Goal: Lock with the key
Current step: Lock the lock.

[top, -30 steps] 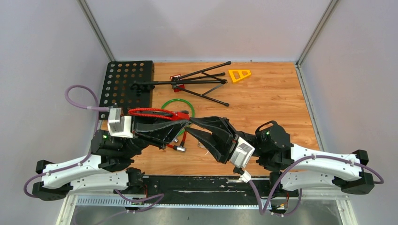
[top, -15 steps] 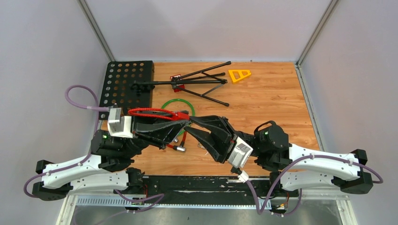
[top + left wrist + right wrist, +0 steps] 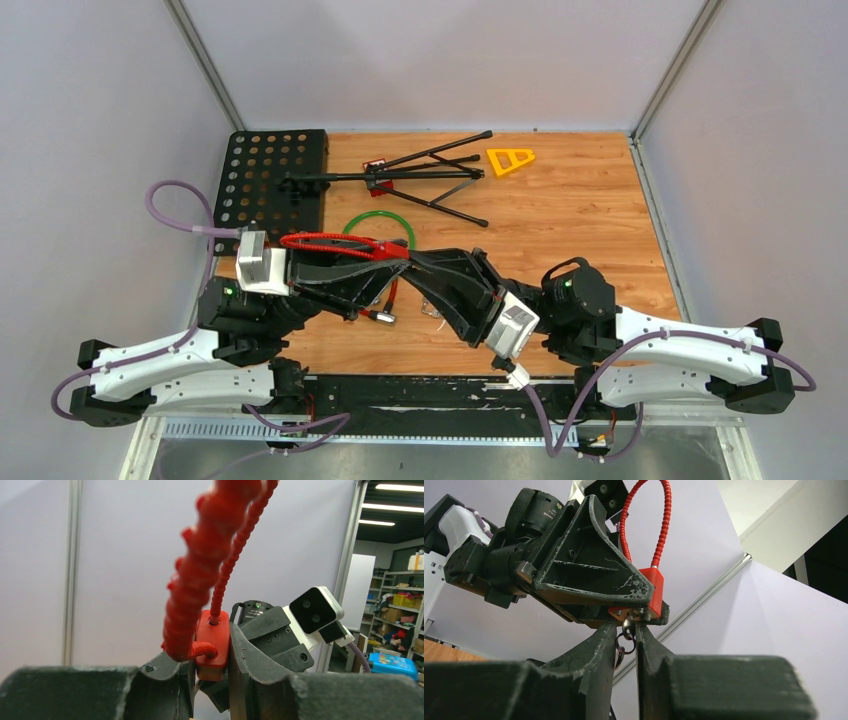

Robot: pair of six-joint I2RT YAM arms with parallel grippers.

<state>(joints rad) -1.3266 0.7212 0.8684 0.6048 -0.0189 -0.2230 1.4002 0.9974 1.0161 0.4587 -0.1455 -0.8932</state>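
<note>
Left gripper (image 3: 210, 675) is clamped on the red cable lock (image 3: 212, 640), held aloft over mid-table, its loop lying back over that wrist. Under the lock's body sits the key (image 3: 627, 624), its ring dangling. Right gripper (image 3: 626, 630): jaws narrow, one on either side of that key. Firm pinch or not, I can't tell. This looks like the grasp-the-key step. Next it needs a solid pinch, then a twist with the left holding steady. Count: one perforated plate (image 3: 265, 175), one lock, one green ring (image 3: 400, 222), one key, one folded tripod (image 3: 420, 178), one orange triangle (image 3: 510, 160).
</note>
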